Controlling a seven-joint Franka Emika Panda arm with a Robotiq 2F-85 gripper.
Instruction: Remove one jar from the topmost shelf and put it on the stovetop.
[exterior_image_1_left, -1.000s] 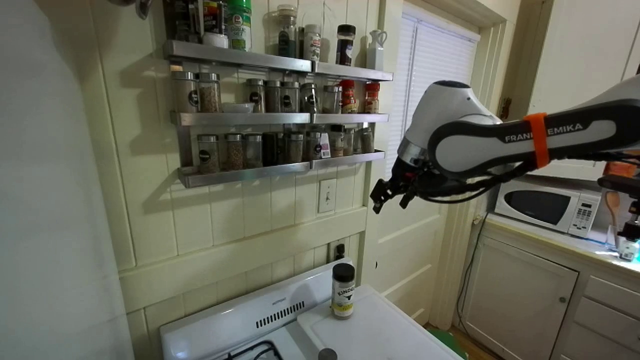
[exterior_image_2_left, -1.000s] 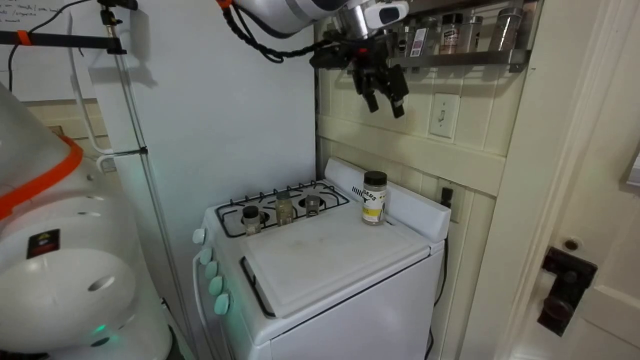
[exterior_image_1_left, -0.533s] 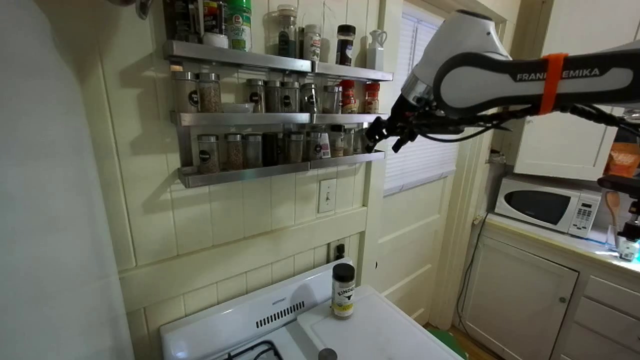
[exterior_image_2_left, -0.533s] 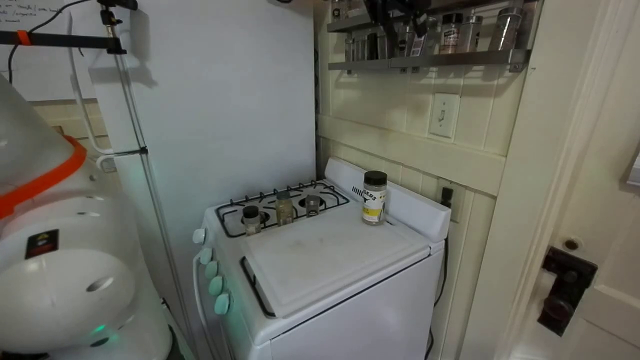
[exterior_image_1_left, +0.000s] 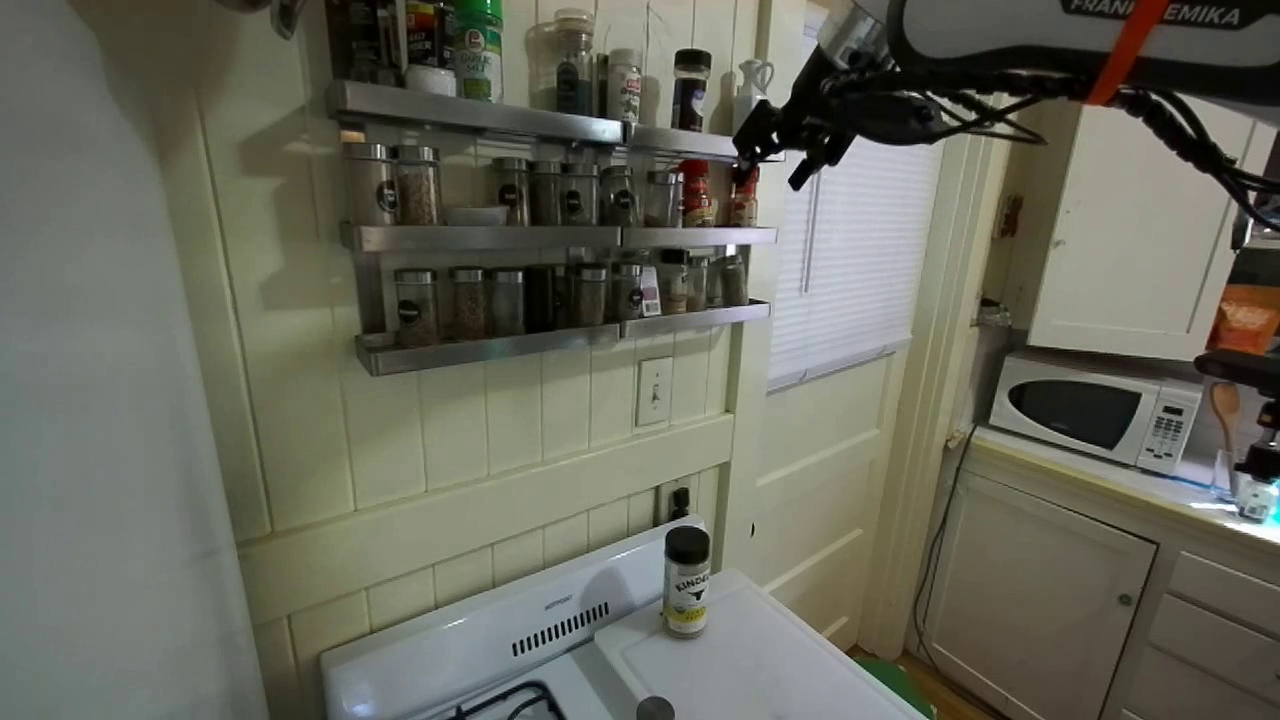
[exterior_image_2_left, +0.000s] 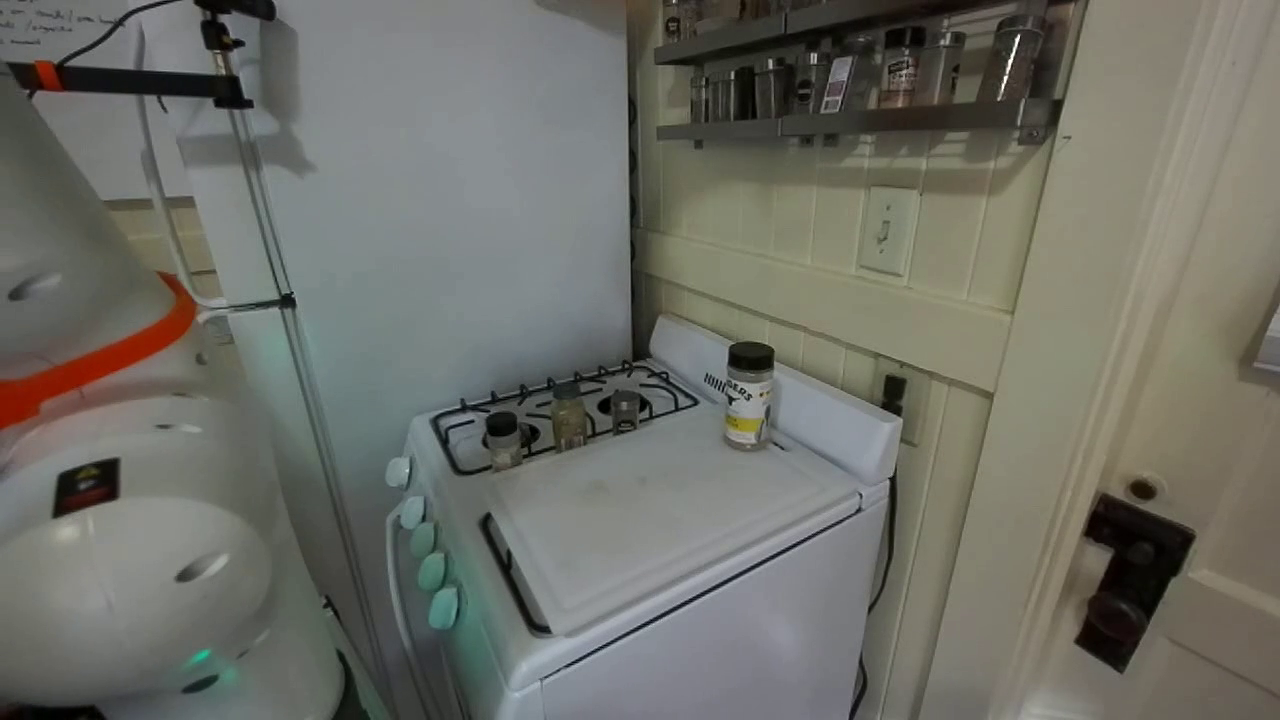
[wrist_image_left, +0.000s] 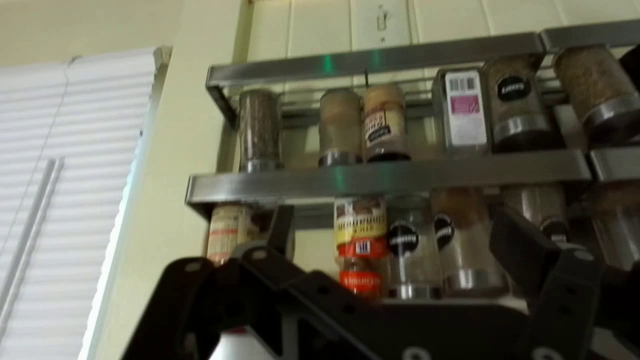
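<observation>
You are holding your black two-fingered gripper (exterior_image_1_left: 775, 172) in the air by the end of the three-tier grey metal wall rack (exterior_image_1_left: 490, 350) that is facing the white window blind (exterior_image_1_left: 855, 270). It is standing released: in the wrist view, which is showing the rack upside down, its fingers (wrist_image_left: 520, 245) are pointing forward well apart, and a red-capped bottle with a yellow-and-red label (wrist_image_left: 361, 235) is appearing in the gap beyond them. In an exterior view a fingertip is overlapping another red-capped bottle (exterior_image_1_left: 743, 207) at the end of the middle tier (exterior_image_1_left: 700, 237); I cannot tell whether they are touching.

Your small cylindrical glass jar with a black cap and dark contents (exterior_image_1_left: 691, 92) is standing upright on the grey metal topmost shelf (exterior_image_1_left: 680, 143), between a white-labelled shaker (exterior_image_1_left: 625, 88) and a white ceramic jug (exterior_image_1_left: 752, 82).

Below, the white enamel stovetop (exterior_image_2_left: 462, 512) is bearing a black burner grate (exterior_image_2_left: 590, 375) and a flat white board (exterior_image_2_left: 640, 515). Just beside the board, a black-capped glass jar (exterior_image_2_left: 503, 445), a jar with yellowish contents (exterior_image_2_left: 568, 420) and a shorter grey-capped jar (exterior_image_2_left: 625, 412) are standing in the burner area. On the board, near the raised white back panel (exterior_image_2_left: 845, 425), a tall clear jar with a black cap and a white-and-yellow label (exterior_image_2_left: 748, 395) is standing; it is showing in both exterior views.
</observation>
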